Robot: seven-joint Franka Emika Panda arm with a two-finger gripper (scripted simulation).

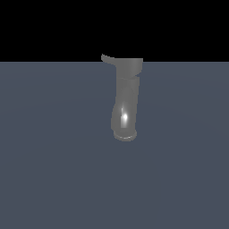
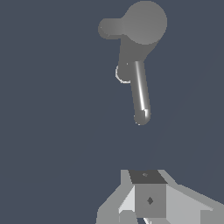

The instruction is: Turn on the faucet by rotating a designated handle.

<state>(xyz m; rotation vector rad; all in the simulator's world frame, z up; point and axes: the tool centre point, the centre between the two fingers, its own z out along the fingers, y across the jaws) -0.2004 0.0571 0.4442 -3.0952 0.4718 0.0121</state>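
The faucet (image 1: 127, 96) is a glossy dark-grey tube that stands with its flared ring rim (image 1: 125, 135) low and its wider head (image 1: 129, 67) on top. The handle (image 1: 107, 58) is a short curved lever that projects from the head toward the exterior view's left. In the wrist view the faucet's round head (image 2: 145, 22) is seen end-on, with the handle (image 2: 109, 28) as a short rounded stub at its side. A thin glossy bar (image 2: 141, 94) reaches from the head toward my gripper (image 2: 148, 188). The gripper is apart from the faucet. Its fingers show no gap and hold nothing. It is out of the exterior view.
A flat blue-grey floor (image 1: 53, 170) lies all around the faucet, with black background above its far edge. No other objects show in either view.
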